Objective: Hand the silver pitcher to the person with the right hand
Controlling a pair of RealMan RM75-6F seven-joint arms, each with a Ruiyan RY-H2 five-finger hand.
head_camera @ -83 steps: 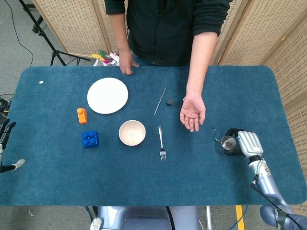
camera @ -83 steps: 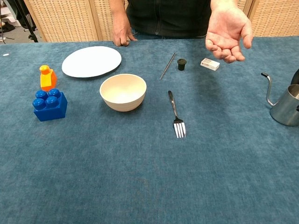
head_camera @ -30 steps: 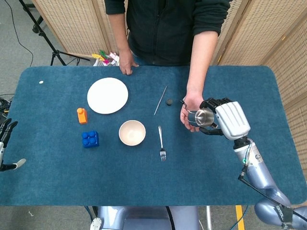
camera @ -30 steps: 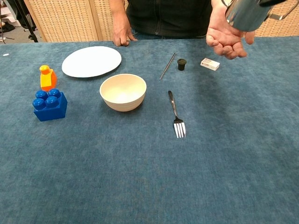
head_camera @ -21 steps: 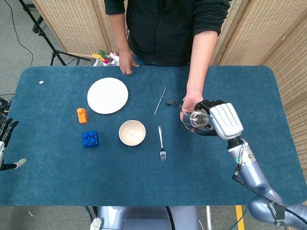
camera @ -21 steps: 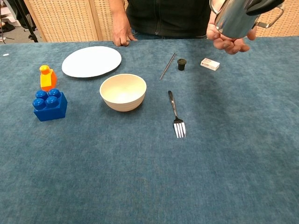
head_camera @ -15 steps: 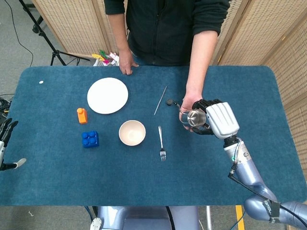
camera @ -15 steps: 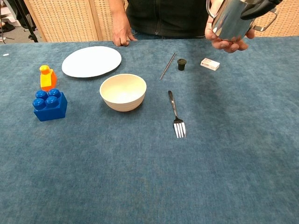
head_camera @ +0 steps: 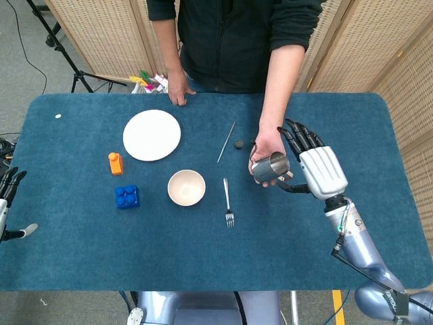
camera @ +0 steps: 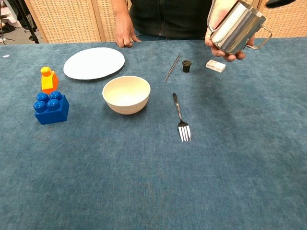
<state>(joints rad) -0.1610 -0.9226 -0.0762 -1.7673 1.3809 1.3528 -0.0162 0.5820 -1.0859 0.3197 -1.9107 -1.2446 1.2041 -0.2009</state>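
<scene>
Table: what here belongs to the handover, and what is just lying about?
Job: pitcher, held by the person's hand; right hand, fingers spread.

Lying about: plate, bowl, fork, blue brick, orange toy, thin rod, black cap, small white box.

silver pitcher (camera: 236, 26) tilted, held in person's hand (camera: 221, 36)

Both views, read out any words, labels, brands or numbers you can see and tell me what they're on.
None can be read.
The small white box on the table shows faint marks, too small and blurred to read.
The silver pitcher, white plate and blue brick carry no visible text.
</scene>
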